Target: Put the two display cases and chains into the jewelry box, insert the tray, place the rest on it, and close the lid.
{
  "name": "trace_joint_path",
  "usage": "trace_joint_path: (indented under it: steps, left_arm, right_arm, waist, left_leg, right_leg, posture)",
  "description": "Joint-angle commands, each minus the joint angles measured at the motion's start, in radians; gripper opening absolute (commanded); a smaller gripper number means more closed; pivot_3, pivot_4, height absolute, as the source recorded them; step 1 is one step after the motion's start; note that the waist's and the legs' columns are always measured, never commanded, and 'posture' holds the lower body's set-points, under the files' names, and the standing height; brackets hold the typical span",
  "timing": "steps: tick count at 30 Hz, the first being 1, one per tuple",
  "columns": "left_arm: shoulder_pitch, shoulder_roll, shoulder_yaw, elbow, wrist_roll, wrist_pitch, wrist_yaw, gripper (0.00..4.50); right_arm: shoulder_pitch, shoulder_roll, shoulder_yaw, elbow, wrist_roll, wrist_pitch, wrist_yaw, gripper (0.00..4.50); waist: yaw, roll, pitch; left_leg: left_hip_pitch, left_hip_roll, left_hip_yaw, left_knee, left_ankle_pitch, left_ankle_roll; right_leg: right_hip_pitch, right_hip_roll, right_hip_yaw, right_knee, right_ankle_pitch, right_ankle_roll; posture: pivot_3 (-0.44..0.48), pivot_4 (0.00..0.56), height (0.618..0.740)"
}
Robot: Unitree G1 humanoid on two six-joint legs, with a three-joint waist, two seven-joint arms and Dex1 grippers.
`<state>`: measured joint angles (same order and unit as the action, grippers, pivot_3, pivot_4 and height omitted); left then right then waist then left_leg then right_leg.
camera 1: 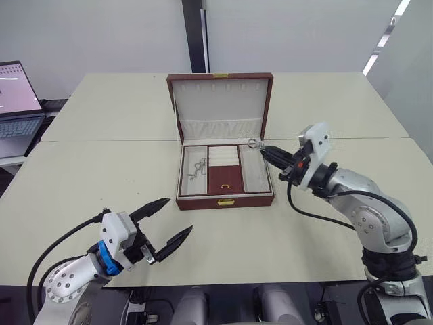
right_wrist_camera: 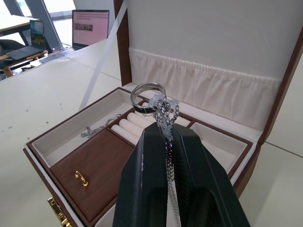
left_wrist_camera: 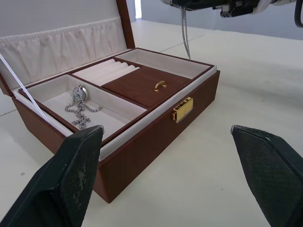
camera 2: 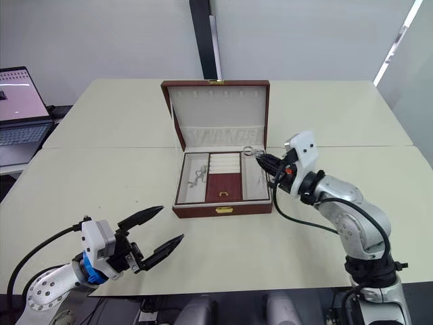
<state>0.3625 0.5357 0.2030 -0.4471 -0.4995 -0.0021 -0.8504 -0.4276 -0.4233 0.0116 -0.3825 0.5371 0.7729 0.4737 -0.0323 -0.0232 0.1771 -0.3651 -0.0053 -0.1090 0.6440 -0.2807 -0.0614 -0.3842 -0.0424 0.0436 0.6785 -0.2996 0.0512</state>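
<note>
The jewelry box sits mid-table with its lid upright and the tray already seated inside. The right gripper, nearer by far, hovers over the tray's right-hand section, pinching a chain with a ring at its top; the chain hangs straight down, so the drop lies directly below, I judge. Another chain lies in the left-hand section. The left gripper waits spread wide, empty, near the table's front edge, well apart. Nothing blocks the descent
</note>
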Motion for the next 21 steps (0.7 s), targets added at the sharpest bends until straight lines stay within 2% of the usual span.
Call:
trace_joint_path:
  steps: [1, 10, 21]
  left_arm:
    - [0.014, -0.008, 0.004, -0.052, -0.012, 0.011, 0.023, 4.5]
    - [0.023, -0.011, 0.002, -0.075, -0.01, 0.049, 0.051, 4.5]
    - [0.008, -0.012, -0.01, -0.075, -0.005, 0.065, 0.063, 4.5]
  right_arm:
    - [-0.019, 0.008, 0.015, 0.01, -0.027, -0.037, 0.006, 0.01]
    - [-0.017, 0.024, 0.042, 0.074, -0.08, -0.053, 0.001, 0.01]
    - [-0.023, 0.056, 0.041, 0.056, -0.091, -0.029, -0.011, 0.01]
  waist:
    - [0.0, 0.0, 0.0]
    - [0.0, 0.0, 0.0]
    - [0.0, 0.0, 0.0]
  left_leg:
    - [0.0, 0.0, 0.0, 0.0, 0.0, 0.0]
    - [0.0, 0.0, 0.0, 0.0, 0.0, 0.0]
    - [0.0, 0.0, 0.0, 0.0, 0.0, 0.0]
  right_leg:
    - [0.0, 0.0, 0.0, 0.0, 0.0, 0.0]
    - [-0.001, 0.0, 0.0, 0.0, 0.0, 0.0]
    - [-0.001, 0.0, 0.0, 0.0, 0.0, 0.0]
  posture:
    - [0.0, 0.15, 0.74]
    - [0.0, 0.15, 0.74]
    - [0.0, 0.15, 0.74]
